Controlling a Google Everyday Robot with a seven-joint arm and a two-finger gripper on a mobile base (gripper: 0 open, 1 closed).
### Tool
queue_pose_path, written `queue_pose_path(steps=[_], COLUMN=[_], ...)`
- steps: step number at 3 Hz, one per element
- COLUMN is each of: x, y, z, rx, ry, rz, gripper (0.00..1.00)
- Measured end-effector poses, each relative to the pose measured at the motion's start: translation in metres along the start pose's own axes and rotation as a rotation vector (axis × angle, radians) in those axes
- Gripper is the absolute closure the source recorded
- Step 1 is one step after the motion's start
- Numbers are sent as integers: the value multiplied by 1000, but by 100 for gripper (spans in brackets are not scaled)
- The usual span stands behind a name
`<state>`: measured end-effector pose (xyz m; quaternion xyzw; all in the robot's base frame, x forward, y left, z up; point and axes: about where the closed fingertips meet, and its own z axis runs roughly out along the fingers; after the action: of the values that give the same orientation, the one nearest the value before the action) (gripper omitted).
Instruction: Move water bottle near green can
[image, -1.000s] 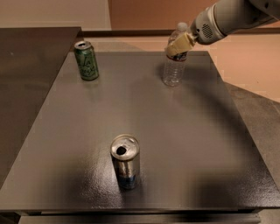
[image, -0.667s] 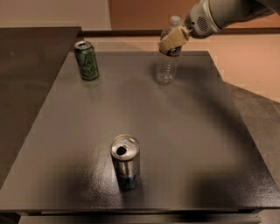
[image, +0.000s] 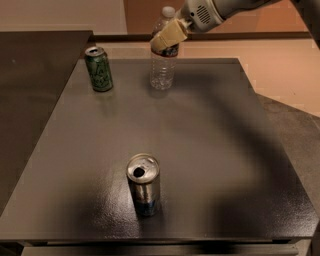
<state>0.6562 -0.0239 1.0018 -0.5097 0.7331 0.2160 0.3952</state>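
The water bottle (image: 162, 72) is clear with a white cap and stands upright at the back of the dark table (image: 210, 150), its base on or just above the surface. My gripper (image: 168, 40) reaches in from the upper right and is shut on the bottle's upper part, around its dark label band. The green can (image: 99, 69) stands upright at the back left of the table, about a can's height to the left of the bottle.
A silver can with a blue base (image: 144, 184) stands upright near the table's front edge, its top opened. A darker counter (image: 30, 90) adjoins the table on the left. Tan floor lies behind and to the right.
My gripper has carried the water bottle to the left along the back of the table, closer to the green can. Both cans have stayed put.
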Motion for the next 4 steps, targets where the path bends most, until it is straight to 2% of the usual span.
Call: queue_pose_path(steps=[2, 3, 4], x=[-42, -52, -52], y=[33, 40, 43], z=[47, 69, 89], rx=[-42, -40, -45], ry=[5, 27, 56], rz=[-101, -141, -161], gripper=[100, 100, 100])
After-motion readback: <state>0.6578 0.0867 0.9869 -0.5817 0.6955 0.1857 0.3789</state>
